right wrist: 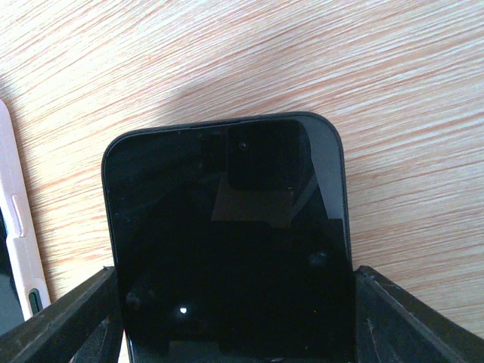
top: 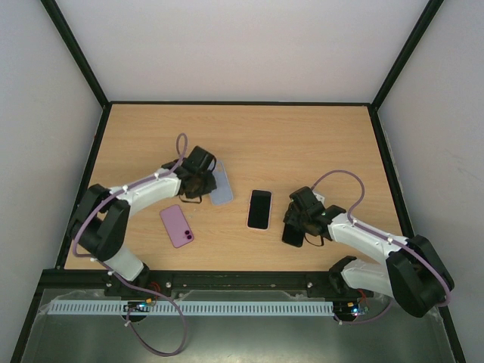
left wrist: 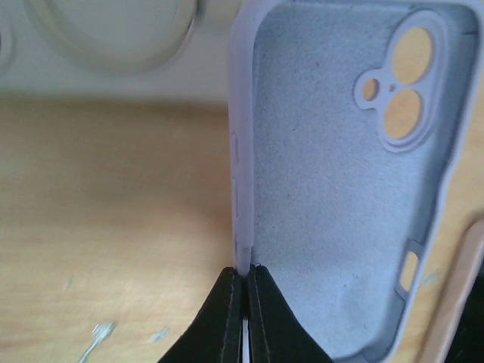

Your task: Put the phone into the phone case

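Observation:
The phone case (left wrist: 340, 189) is pale lavender-blue, with its felt-lined inside and camera cut-out facing the left wrist camera. My left gripper (left wrist: 246, 271) is shut on the case's thin side wall. From above, the case (top: 221, 184) sits just right of that gripper (top: 203, 180), left of the table's middle. The phone (right wrist: 227, 242) is black with a dark screen, and my right gripper (right wrist: 234, 276) is shut across its width, one finger on each long edge. In the top view the phone (top: 292, 231) is at the right gripper (top: 299, 219), low over the wood.
A second phone with a pale pink rim (top: 259, 209) lies screen-up between the two grippers; its edge (right wrist: 17, 227) shows left of the held phone. A purple phone-shaped slab (top: 176, 225) lies near the left arm. Black frame rails (top: 97, 159) border the wooden table.

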Controlling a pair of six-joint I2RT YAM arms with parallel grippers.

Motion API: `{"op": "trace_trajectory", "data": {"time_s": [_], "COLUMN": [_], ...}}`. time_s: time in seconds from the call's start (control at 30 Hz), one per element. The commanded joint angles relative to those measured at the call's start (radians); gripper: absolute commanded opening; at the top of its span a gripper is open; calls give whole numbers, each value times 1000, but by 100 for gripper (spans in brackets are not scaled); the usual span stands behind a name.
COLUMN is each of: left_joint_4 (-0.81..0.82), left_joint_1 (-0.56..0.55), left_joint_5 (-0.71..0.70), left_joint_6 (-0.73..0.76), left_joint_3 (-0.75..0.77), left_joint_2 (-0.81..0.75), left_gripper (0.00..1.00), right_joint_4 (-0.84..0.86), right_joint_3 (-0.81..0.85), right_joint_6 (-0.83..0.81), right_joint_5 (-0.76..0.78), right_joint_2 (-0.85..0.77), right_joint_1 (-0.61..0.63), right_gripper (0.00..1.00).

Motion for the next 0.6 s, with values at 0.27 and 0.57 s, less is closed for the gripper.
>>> {"op": "trace_trajectory", "data": {"time_s": [0.27,0.57], "left_joint_4": [93,286], "left_joint_1": [-116,-82], "left_joint_5": [169,353], "left_joint_6": [63,19], "left_joint_3": [-274,-349], "left_joint_2": [-151,-217], "left_gripper": [2,38], "right_joint_4": [-11,-24], "right_joint_3": [26,59], "right_joint_6": [-17,9], "right_joint_5": [-76,-128], "right_joint_2": [-64,-116], "right_joint_1": [5,13], "right_gripper": [63,61]}}
